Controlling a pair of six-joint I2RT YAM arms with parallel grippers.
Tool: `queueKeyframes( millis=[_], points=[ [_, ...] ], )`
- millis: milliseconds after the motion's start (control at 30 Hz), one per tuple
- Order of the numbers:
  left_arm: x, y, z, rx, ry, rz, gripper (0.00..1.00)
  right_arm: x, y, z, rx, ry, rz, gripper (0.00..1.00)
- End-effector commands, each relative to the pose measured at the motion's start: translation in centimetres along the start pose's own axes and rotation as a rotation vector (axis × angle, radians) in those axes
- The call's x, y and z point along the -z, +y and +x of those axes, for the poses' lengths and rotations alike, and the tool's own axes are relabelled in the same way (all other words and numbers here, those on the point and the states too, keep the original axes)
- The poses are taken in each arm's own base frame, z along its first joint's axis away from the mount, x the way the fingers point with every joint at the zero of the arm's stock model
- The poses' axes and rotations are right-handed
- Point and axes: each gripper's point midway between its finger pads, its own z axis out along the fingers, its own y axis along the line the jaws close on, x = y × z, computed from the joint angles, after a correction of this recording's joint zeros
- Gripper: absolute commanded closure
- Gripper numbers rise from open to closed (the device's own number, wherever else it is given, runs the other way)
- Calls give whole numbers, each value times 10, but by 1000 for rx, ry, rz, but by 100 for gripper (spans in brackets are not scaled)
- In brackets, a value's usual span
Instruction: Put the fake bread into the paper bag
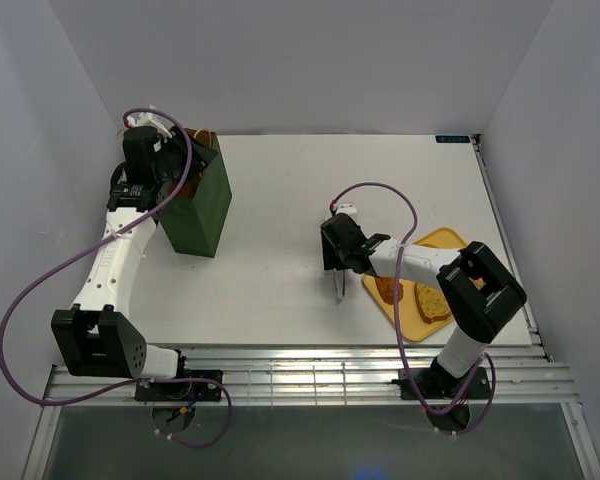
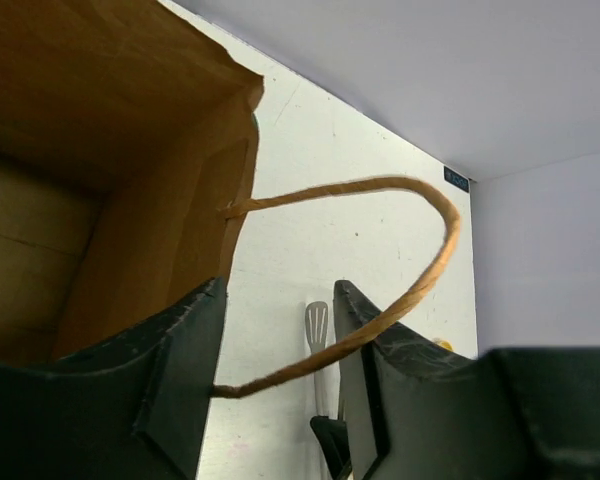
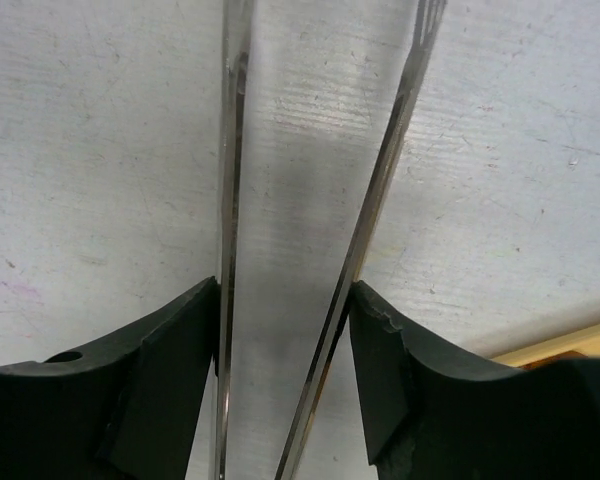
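The paper bag stands upright at the left, dark green outside and brown inside. My left gripper is at the bag's top rim, open. A cord handle runs across the gap and over one finger. The fake bread lies on the yellow tray at the right: a speckled slice and a brown piece. My right gripper is left of the tray, part open around metal tongs that point toward the near edge.
White walls close in the table on the left, back and right. A slatted metal rail runs along the near edge by the arm bases. The tray's edge shows at the lower right of the right wrist view.
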Motion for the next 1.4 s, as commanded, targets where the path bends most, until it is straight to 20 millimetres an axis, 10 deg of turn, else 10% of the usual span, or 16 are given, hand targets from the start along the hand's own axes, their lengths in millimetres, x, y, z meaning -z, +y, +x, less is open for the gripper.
queueKeyframes(
  millis=[0, 667, 967, 1367],
  points=[
    [3, -14, -10, 1, -11, 31, 44, 25, 3, -35, -47, -86, -24, 42],
    [-17, -25, -3, 30, 56, 79, 60, 120, -16, -68, -173, -156, -247, 40],
    [-20, -38, 0, 35, 69, 106, 80, 164, -72, -74, -249, -186, -152, 40],
    [-28, -67, 23, 53, 114, 159, 80, 216, -141, -39, -280, -116, 105, 41]
  ],
)
